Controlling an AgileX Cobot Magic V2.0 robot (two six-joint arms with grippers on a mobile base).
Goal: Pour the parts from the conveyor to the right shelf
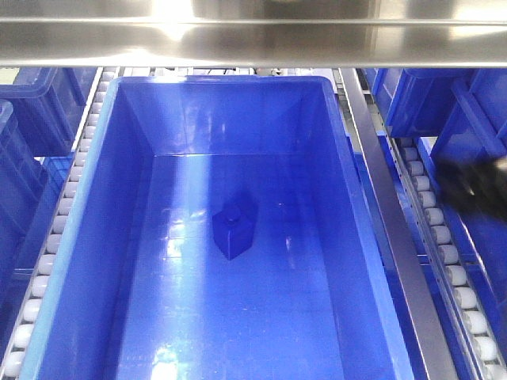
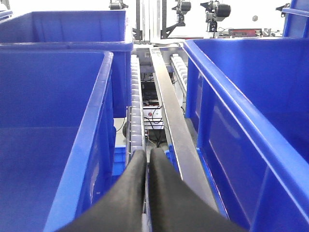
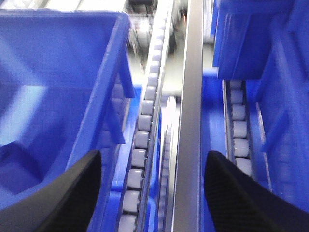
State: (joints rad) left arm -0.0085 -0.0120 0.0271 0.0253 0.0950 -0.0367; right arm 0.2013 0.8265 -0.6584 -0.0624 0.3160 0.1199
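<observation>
Left of right gripper (image 1: 475, 186), part (image 1: 234, 228).

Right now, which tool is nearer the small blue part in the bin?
Right, likely. The right tool hangs over the rollers just right of the bin holding the part; the left tool, shut, is outside the front view.

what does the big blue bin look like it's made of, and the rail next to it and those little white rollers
The big blue bin looks like glossy moulded plastic: light glares off its smooth floor and walls. The rail beside it appears to be brushed metal, likely stainless steel, judging by its silvery streaked sheen. The white rollers seem to be plain matte plastic, though their material is harder to tell. The small blue part inside looks like plastic too.
</observation>
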